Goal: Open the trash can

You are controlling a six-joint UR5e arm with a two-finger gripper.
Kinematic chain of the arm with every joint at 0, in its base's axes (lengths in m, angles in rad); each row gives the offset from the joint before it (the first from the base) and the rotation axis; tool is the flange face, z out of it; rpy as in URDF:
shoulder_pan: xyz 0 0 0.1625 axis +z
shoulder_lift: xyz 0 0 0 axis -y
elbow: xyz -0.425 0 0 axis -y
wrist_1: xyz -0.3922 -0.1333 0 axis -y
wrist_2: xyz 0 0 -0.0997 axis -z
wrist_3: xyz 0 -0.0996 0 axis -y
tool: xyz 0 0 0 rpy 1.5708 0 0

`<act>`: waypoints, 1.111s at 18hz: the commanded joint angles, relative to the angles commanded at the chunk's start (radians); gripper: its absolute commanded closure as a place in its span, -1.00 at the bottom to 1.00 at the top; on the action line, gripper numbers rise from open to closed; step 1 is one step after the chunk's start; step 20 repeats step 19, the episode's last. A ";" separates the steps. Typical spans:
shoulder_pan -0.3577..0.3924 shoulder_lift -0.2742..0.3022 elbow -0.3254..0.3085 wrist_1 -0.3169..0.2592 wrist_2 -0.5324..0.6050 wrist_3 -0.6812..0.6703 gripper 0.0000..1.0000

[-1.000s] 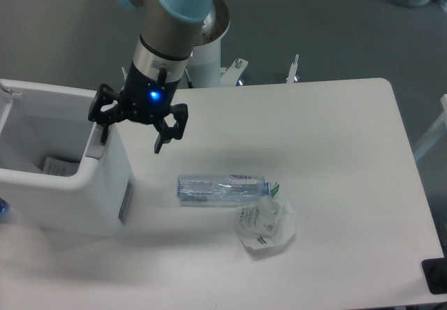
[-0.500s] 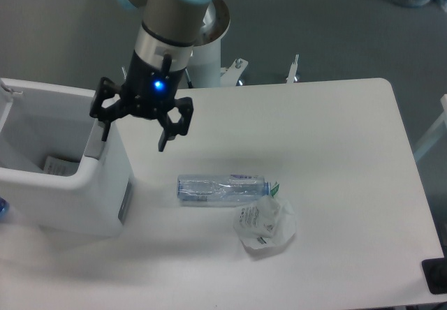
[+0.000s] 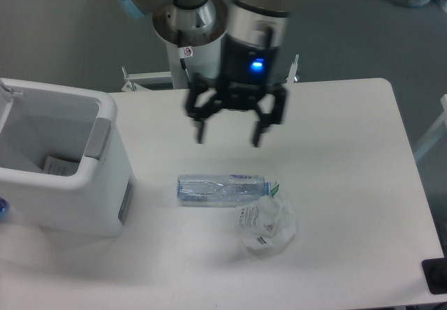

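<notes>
The trash can (image 3: pixel 105 205) is a large white boxy bin at the left edge of the table. Its top stands open and I can see down into the white interior, where a paper scrap (image 3: pixel 59 165) lies. A grey tab (image 3: pixel 98 139) sits on its right rim. My gripper (image 3: pixel 228 141) hangs over the middle of the table, well to the right of the bin, blurred by motion. Its two black fingers are spread apart with nothing between them, and a blue light glows on its wrist.
A clear plastic bottle (image 3: pixel 222 188) lies on its side just below the gripper. A crumpled clear wrapper (image 3: pixel 265 226) lies to the bottle's lower right. The arm's white base column (image 3: pixel 192 52) stands behind the table's back edge.
The gripper has swung right, away from the bin's right rim to above the table's middle. It stays open. The bin, bottle and wrapper have not moved.
</notes>
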 joint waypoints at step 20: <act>0.006 -0.153 -0.018 -0.006 0.313 0.652 -1.00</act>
